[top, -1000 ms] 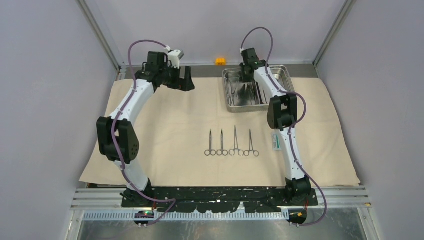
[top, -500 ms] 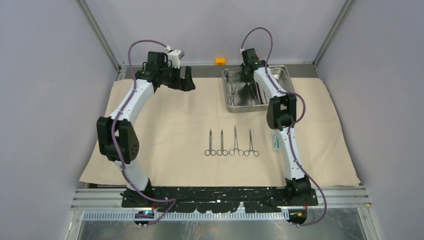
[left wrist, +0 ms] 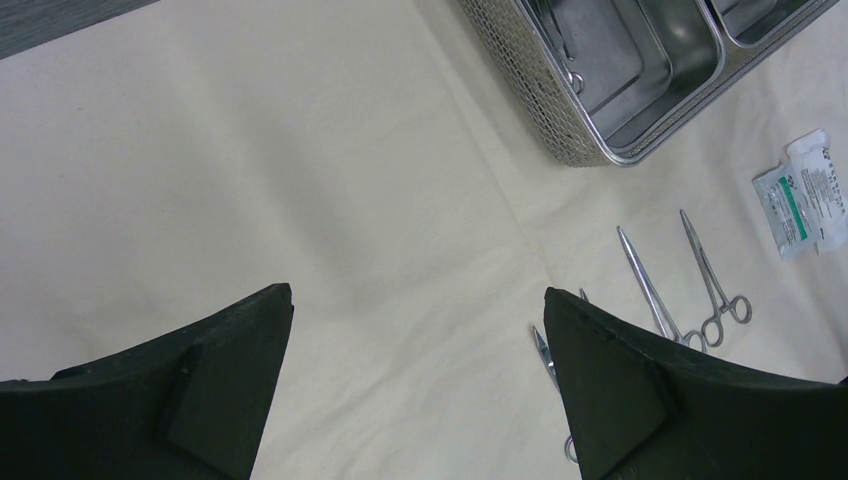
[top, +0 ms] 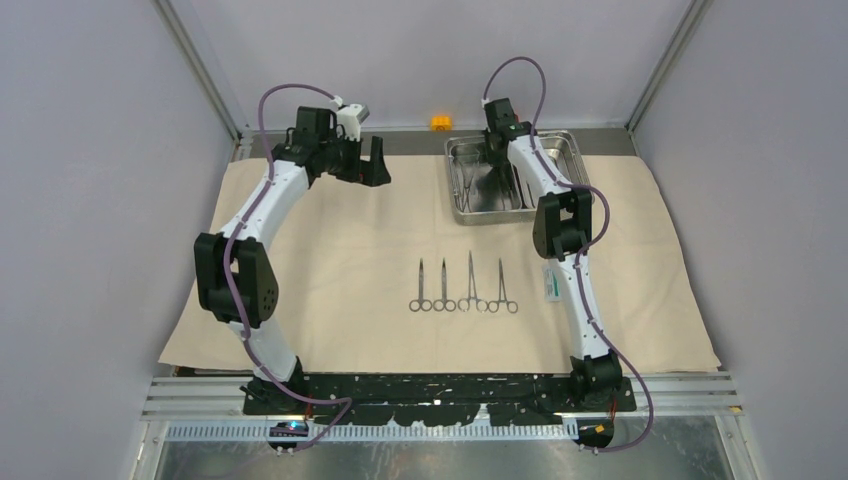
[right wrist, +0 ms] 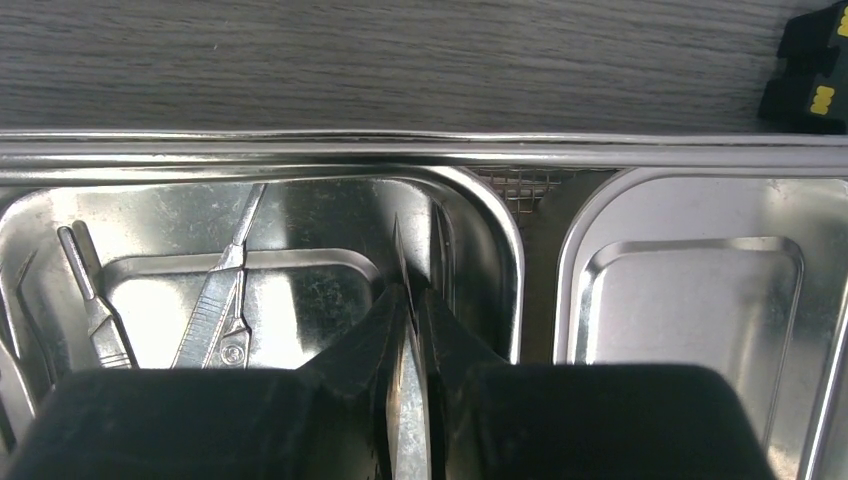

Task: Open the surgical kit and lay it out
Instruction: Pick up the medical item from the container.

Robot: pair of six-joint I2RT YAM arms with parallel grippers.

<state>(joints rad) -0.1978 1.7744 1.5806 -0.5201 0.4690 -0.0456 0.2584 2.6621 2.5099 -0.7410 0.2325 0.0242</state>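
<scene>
Beige cloth (top: pixel 330 250) lies spread flat over most of the table. On its far right part sits the shiny two-compartment tray (top: pixel 468 212). Four ring-handled clamps (top: pixel 463 287) lie in a neat row mid-cloth with their tips pointing away from me, and the white and teal packets (left wrist: pixel 805 195) are just to their right. My right gripper (right wrist: pixel 412 300) is down in the tray's left compartment, pinched on a thin steel instrument (right wrist: pixel 398 255), with a straight handle (right wrist: pixel 218 300) lying nearby. My left gripper (left wrist: pixel 415 300) hangs spread wide above the cloth's far left. Grey wood-grain tabletop (right wrist: pixel 400 60) shows past the tray, and pale lilac walls (top: pixel 90 200) enclose the cell.
</scene>
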